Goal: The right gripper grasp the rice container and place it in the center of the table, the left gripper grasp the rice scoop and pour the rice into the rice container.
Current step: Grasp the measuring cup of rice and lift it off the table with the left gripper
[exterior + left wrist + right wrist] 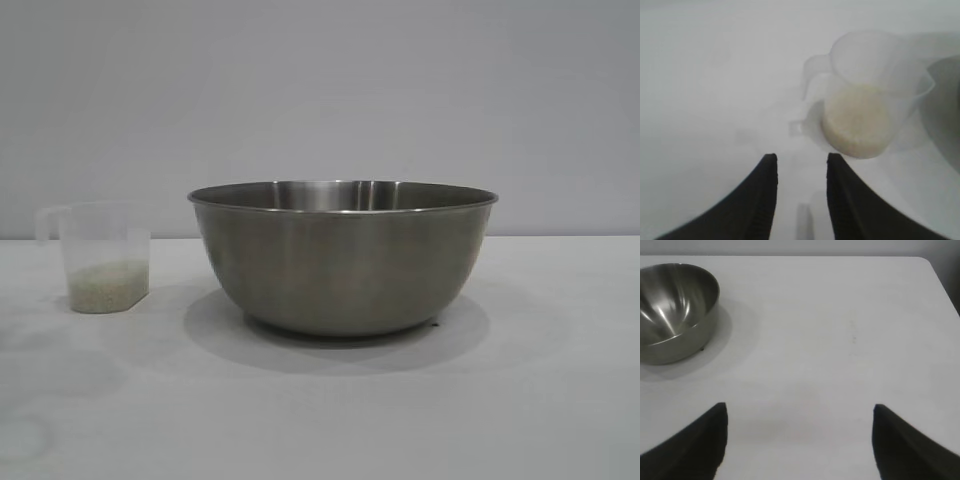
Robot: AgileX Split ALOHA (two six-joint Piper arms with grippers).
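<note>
Rice scoop (105,258) and rice container (342,257) pictured on the desk (520,400).
Only wrist views show grippers: left gripper (801,172) jaws narrowly apart near scoop, empty; right gripper (800,427) jaws wide apart.

A plain pale grey wall (320,90) stands behind everything. It has no marks on it. A thin strip of the same wall (790,247) shows far off too.

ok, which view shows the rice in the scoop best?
Left wrist view: it looks down into the rice scoop, so the rice surface shows whole. The exterior view shows the rice only side-on through the wall. The right wrist view shows none.
</note>
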